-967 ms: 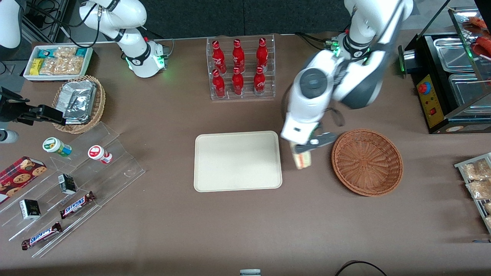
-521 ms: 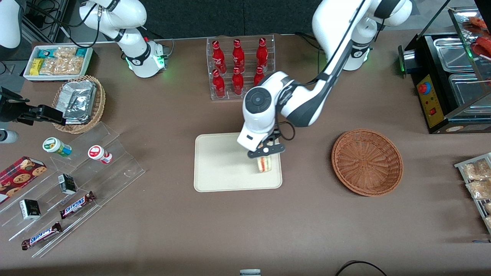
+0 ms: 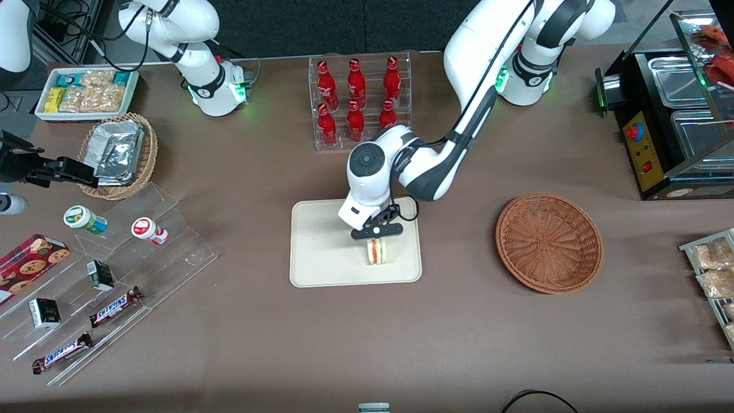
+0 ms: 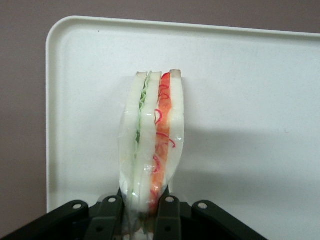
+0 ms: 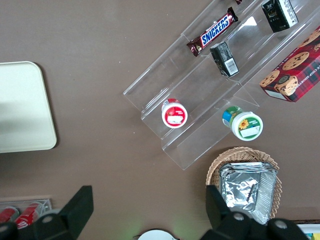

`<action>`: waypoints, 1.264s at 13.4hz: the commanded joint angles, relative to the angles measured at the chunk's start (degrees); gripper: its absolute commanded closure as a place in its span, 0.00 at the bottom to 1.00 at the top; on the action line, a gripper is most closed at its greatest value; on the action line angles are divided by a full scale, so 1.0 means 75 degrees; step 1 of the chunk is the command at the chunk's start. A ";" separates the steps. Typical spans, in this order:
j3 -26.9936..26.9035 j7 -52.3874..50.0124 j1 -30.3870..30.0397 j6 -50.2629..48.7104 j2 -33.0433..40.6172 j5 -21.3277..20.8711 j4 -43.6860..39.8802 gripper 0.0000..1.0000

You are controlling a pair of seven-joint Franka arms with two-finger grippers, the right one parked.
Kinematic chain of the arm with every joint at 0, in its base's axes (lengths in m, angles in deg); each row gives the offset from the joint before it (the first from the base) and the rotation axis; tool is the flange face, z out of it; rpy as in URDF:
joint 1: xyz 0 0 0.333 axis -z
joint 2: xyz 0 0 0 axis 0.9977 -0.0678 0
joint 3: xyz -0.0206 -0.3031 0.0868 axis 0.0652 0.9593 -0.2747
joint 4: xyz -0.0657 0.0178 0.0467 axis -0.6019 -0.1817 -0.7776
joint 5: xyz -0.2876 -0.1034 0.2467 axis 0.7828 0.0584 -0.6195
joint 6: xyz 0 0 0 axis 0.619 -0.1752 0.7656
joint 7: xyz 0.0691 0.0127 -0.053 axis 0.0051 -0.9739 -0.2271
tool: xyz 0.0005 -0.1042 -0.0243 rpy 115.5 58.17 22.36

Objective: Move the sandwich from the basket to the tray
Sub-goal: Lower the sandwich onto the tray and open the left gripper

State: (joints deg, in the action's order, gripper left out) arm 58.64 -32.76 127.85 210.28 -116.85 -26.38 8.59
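Sandwich (image 3: 377,251): white-bread wedge, green and red-orange filling, clear-wrapped, on edge over the tray, possibly touching it, pinched by gripper (image 3: 375,236). Tray (image 3: 321,252): cream, rectangular. Basket (image 3: 549,242): reddish-brown wicker, at tray's 3 o'clock, well apart.

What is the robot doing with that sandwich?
The gripper is shut on the sandwich, pinching it at one end so it stands on edge over the tray. The basket it came from sits empty, toward the working arm's end of the table. The sandwich is not let go yet, so the job is nearly done but not finished.
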 commanded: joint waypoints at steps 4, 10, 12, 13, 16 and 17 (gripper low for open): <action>-0.0084 0.0029 0.0095 0.0130 -0.0271 -0.0143 -0.0242 0.24; -0.0130 -0.0193 0.0001 -0.0348 0.0465 -0.0049 -0.0288 0.01; -0.0130 -0.0695 -0.0220 -0.0922 0.1039 -0.0060 -0.0277 0.01; -0.0130 -0.0883 -0.0349 -0.1145 0.1285 -0.0072 -0.0277 0.01; -0.0130 -0.0990 -0.0958 -0.2116 0.2163 -0.0060 -0.0277 0.01; -0.0130 -0.0967 -0.1122 -0.2480 0.2422 -0.0060 -0.0288 0.01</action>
State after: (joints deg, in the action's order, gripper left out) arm 57.23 -38.87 121.68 195.71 -103.03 -26.60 4.96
